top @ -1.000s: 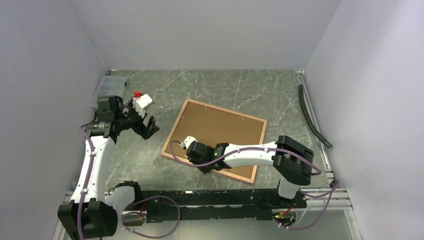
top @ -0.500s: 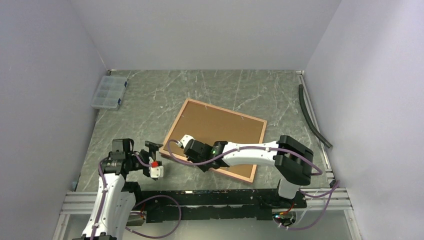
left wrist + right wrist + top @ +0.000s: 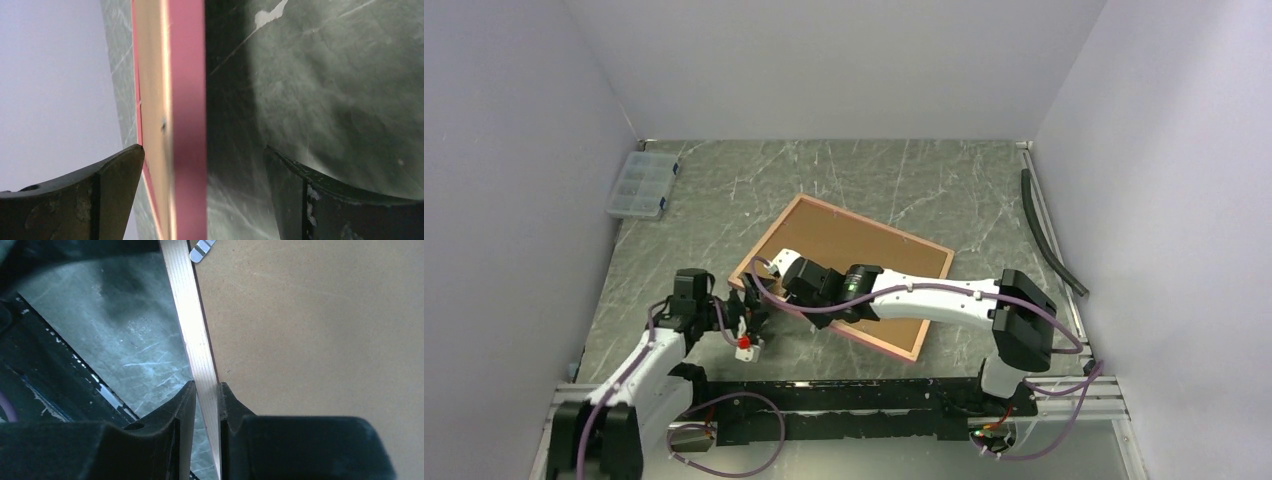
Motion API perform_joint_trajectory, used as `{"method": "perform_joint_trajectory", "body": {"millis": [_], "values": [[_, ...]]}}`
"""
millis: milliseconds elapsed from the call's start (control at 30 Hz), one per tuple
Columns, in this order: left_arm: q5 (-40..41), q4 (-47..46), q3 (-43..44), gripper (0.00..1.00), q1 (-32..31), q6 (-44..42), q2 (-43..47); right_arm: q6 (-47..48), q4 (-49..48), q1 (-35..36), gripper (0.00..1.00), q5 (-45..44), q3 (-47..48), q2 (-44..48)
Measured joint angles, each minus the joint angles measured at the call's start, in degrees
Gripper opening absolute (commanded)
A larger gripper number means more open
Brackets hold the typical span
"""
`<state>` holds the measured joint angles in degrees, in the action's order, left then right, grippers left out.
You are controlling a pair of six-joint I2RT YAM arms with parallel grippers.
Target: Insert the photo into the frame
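Top external view: the frame is back-up and skewed, its near side held up off the marbled table by the right gripper, with the brown backing board filling it.
Right gripper: on the frame's near-left rail, with its fingers pinched tight on the tan wood, one on either side.
Left gripper: just off the frame's left corner, spread wide and gripping nothing, with the pink edge standing between its fingers.
Organiser box: well beyond the frame's left corner.
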<state>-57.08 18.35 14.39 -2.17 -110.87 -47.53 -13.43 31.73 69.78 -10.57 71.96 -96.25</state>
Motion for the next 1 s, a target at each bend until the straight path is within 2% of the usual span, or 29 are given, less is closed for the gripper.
{"method": "perform_joint_trajectory", "body": {"millis": [33,233,400,467,567,667,833,1000], "values": [[0.7,-3.7,-0.6,0.93,-1.9,0.9,-1.7,0.0,0.3,0.0,0.04,0.2,0.5,0.0],[8.2,-21.4,1.2,0.60,-10.6,6.9,-15.0,-0.1,2.5,-0.1,0.06,0.6,3.8,0.4],[13.4,-28.3,1.6,0.35,-12.5,10.0,-17.5,-0.3,2.9,-0.1,0.23,0.0,5.5,1.9],[14.3,-29.4,2.1,0.29,-12.7,10.9,-17.2,-0.4,3.4,-0.1,0.45,-0.8,5.4,2.8],[14.8,-31.5,3.1,0.29,-12.8,11.6,-15.5,-0.4,4.3,-0.2,0.63,-2.0,5.3,4.4],[15.0,-30.2,4.3,0.30,-13.0,13.3,-12.6,0.2,4.5,-0.3,0.77,-3.0,4.2,6.1],[15.0,-23.7,6.5,0.31,-13.2,15.6,-9.2,4.4,5.0,0.6,0.85,-6.8,0.0,10.0],[14.9,-17.1,10.1,0.32,-13.3,17.0,-7.5,11.9,5.2,5.1,0.87,-13.0,-2.6,11.7]]}}
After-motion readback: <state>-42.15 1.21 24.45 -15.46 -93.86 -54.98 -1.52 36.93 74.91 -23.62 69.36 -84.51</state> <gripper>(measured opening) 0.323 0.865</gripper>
